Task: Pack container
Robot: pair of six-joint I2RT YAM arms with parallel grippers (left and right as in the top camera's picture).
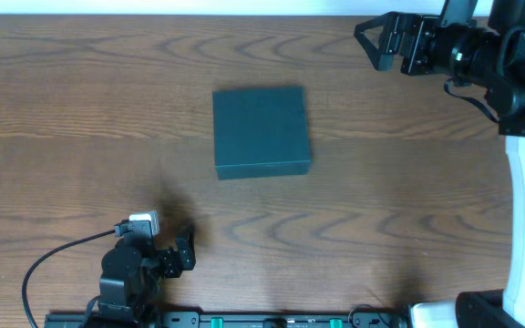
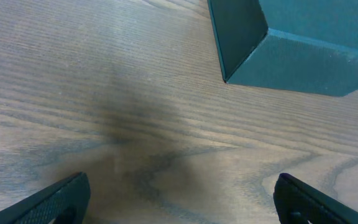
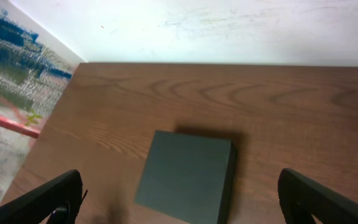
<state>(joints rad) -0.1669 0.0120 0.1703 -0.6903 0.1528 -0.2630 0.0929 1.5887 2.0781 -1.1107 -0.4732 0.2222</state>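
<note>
The container is a dark teal box lying closed and flat in the middle of the wooden table. My left gripper sits low at the front left, well short of the box, open with nothing between its fingers. In the left wrist view a corner of the container shows at the upper right, apart from the left gripper. My right gripper hovers at the back right, open and empty. In the right wrist view the container lies below and ahead, between the spread fingers of the right gripper.
A white wall borders the table's far edge. The table's left edge drops to a colourful floor. A black cable loops from the left arm, and a black rail runs along the front edge.
</note>
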